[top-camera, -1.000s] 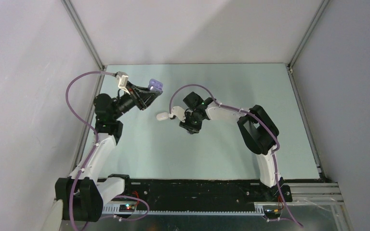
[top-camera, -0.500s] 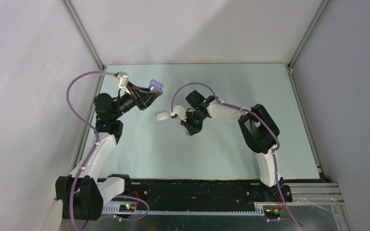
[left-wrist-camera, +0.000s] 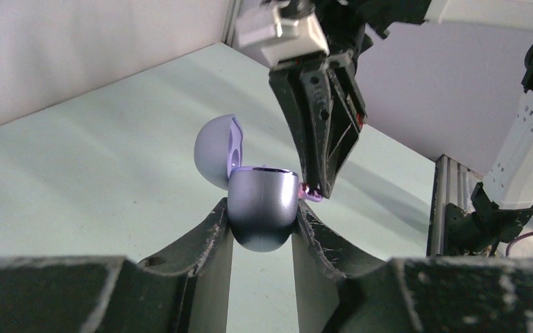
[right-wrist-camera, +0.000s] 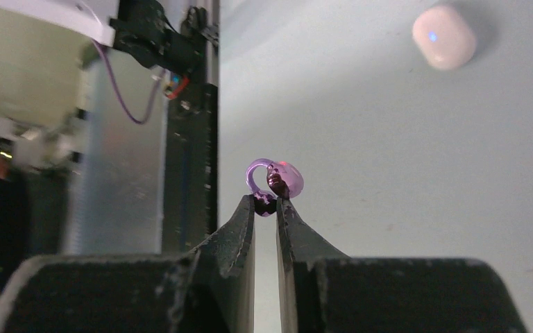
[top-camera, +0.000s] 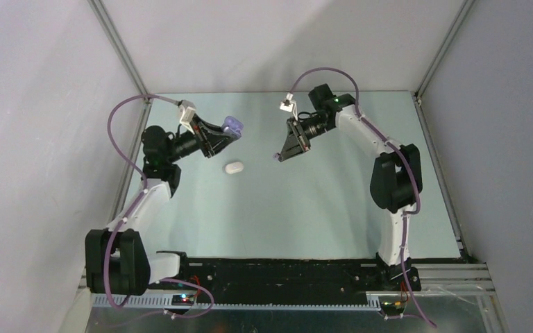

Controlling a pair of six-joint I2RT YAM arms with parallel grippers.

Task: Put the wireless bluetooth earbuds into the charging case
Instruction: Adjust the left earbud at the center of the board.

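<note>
Both arms were up off the worktop point(top-camera: 333, 208), over its far part, with their tips aimed at each other. The left gripper point(left-wrist-camera: 261, 225) was clamped around the lower half of the purple charging case point(left-wrist-camera: 262, 201). It held the case in the air toward the far left corner, well in from the left edge, with the lid point(left-wrist-camera: 215, 149) flipped open. The right gripper point(right-wrist-camera: 266, 205) had its tips almost pressed together, pinching one purple earbud point(right-wrist-camera: 277, 179).

From the left wrist cam that bud sat just beside the case's open rim, but I couldn't tell if it touched. From above, the two grippers looked apart, with a gap between them. A white case point(top-camera: 234, 168) lay shut on the worktop just nearward of the left gripper, and bare surface ran from it out to the near and right edges.

Materials-wise, the worktop was matte pale green. The purple case was smooth, glossy and egg-shaped. The bud was translucent purple with a little curled loop. The white case was a rounded pebble with a blue light on it. The gripper fingers were black, scuffed and tapered to wedges.
</note>
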